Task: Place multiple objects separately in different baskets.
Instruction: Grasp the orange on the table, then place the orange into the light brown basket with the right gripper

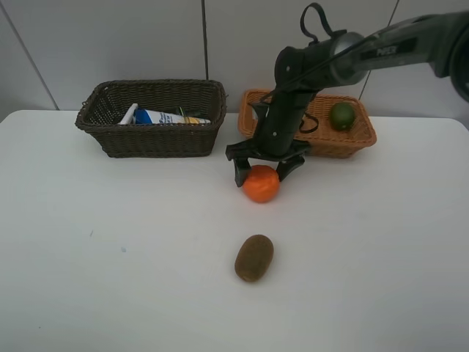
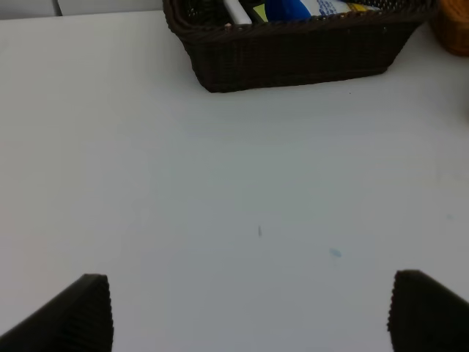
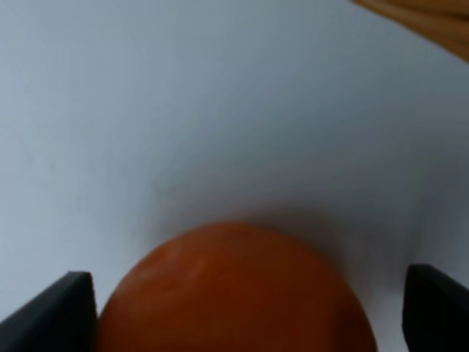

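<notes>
An orange (image 1: 261,185) lies on the white table in front of the light tan basket (image 1: 338,146). My right gripper (image 1: 263,175) hangs open over it, one finger on each side; the wrist view shows the orange (image 3: 234,293) between the dark fingertips (image 3: 62,312). A brown kiwi (image 1: 254,257) lies nearer the front. A dark green fruit (image 1: 342,116) rests in the tan basket. The dark brown basket (image 1: 154,139) holds a white and blue tube (image 1: 165,117) among other items. My left gripper (image 2: 253,315) is open above bare table, outside the exterior view.
The right arm (image 1: 344,55) reaches in from the upper right, across the tan basket. The dark basket's wall (image 2: 293,55) stands some way beyond the left gripper. A tiled wall runs behind the table.
</notes>
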Robot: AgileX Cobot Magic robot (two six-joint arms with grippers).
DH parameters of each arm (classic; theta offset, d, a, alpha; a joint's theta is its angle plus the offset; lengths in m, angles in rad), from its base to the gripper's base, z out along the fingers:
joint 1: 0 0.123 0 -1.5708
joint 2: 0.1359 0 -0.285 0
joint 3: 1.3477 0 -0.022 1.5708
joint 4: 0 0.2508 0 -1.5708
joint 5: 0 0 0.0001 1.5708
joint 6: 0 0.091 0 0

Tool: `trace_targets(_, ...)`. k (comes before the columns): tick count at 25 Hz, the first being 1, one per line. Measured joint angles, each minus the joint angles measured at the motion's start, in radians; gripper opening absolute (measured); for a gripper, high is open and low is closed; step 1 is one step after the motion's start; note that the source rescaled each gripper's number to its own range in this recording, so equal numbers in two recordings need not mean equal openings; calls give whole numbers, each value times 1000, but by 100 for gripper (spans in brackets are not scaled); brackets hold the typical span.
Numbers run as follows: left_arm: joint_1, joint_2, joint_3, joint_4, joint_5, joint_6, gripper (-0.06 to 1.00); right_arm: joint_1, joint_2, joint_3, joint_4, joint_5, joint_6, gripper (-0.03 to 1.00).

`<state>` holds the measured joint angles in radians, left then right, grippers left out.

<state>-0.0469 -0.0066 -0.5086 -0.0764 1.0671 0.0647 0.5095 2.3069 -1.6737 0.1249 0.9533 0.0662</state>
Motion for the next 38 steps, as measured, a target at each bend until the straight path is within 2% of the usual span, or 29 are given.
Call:
trace_targets(9,0,0,0,0,0,0,99,0,19,-8,2,7,-1,95)
trace_targets(10,0,0,0,0,0,0,99,0,20,-8,-1,8,-1,90)
trace_targets(11,0,0,0,0,0,0,99,0,21,-8,-5,13,-1,78)
trace_targets(12,0,0,0,0,0,0,99,-1,21,-8,-6,15,-1,61)
trace_targets(13,0,0,0,0,0,0,99,-1,21,-8,-6,16,-1,56)
trace_targets(18,0,0,0,0,0,0,99,-1,15,-8,-6,23,-1,56)
trace_targets(21,0,0,0,0,0,0,99,-1,-1,-28,-16,58,-1,56)
trace_targets(25,0,0,0,0,0,0,99,-14,-69,-163,-72,96,-1,56)
trace_targets(30,0,0,0,0,0,0,99,-110,-83,-339,-125,111,-1,56)
trace_targets(37,0,0,0,0,0,0,99,-256,6,-355,-189,105,0,56)
trace_targets(38,0,0,0,0,0,0,99,-264,11,-355,-197,103,1,66)
